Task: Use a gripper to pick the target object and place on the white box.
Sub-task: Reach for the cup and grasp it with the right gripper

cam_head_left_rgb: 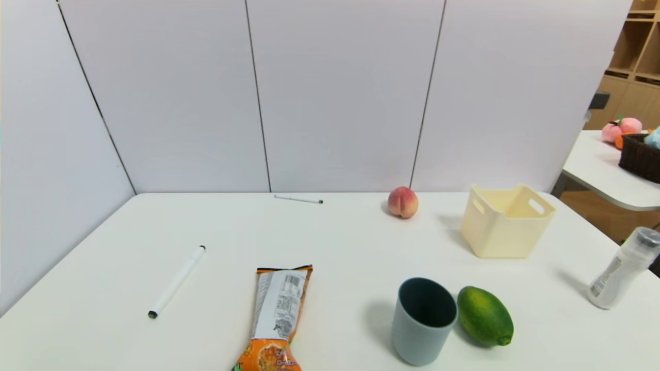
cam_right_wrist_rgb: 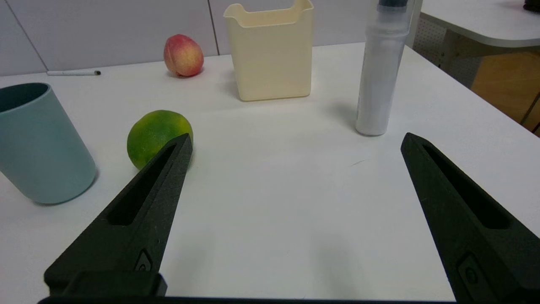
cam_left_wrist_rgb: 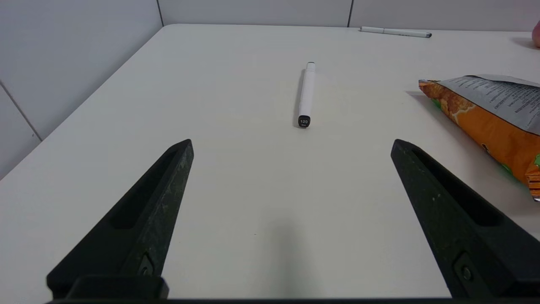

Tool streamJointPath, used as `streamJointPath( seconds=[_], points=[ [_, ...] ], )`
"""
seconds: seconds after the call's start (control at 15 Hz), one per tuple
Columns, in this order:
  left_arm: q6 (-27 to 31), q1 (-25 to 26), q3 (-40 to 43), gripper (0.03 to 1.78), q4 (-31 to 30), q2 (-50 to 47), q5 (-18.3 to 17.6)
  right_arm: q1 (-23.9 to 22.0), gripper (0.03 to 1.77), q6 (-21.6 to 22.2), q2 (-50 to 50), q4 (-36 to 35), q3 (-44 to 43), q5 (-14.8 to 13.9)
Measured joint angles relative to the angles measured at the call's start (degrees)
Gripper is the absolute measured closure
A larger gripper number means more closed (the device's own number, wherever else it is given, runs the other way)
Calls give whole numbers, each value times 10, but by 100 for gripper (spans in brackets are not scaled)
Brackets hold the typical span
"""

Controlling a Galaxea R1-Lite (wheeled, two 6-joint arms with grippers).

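Observation:
The target object, a grey-blue cup point(cam_head_left_rgb: 423, 319) with a dark teal inside, stands upright near the table's front edge, right of centre, beside a green lime point(cam_head_left_rgb: 484, 315). The white box point(cam_head_left_rgb: 506, 221), cream with oval handle holes, sits open side up at the back right. Neither arm shows in the head view. In the right wrist view my right gripper point(cam_right_wrist_rgb: 295, 141) hovers open and empty over bare table, with the cup point(cam_right_wrist_rgb: 42, 145) off beyond one finger and the box point(cam_right_wrist_rgb: 272, 52) farther ahead. My left gripper point(cam_left_wrist_rgb: 292, 145) is open and empty too, low over the table's left part.
A white bottle point(cam_head_left_rgb: 621, 269) with a grey cap stands at the right edge. A peach point(cam_head_left_rgb: 402, 202) lies by the back wall. An orange snack bag point(cam_head_left_rgb: 276, 314) lies front centre, a white marker point(cam_head_left_rgb: 176, 282) to its left, a thin pen point(cam_head_left_rgb: 298, 199) at the back.

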Motion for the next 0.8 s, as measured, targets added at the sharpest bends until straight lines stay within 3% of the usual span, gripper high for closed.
streamJointPath(
  seconds=[0.33,0.6,0.67,0.8],
  points=[
    [0,0,0,12,0,0,0,0,9,-1,0,1,0,0],
    [0,0,0,12,0,0,0,0,9,-66,1,-14,-7,37],
    [0,0,0,12,0,0,0,0,9,-62,3,-20,-21,63],
    [0,0,0,12,0,0,0,0,9,-53,13,-25,-48,153]
  ],
)
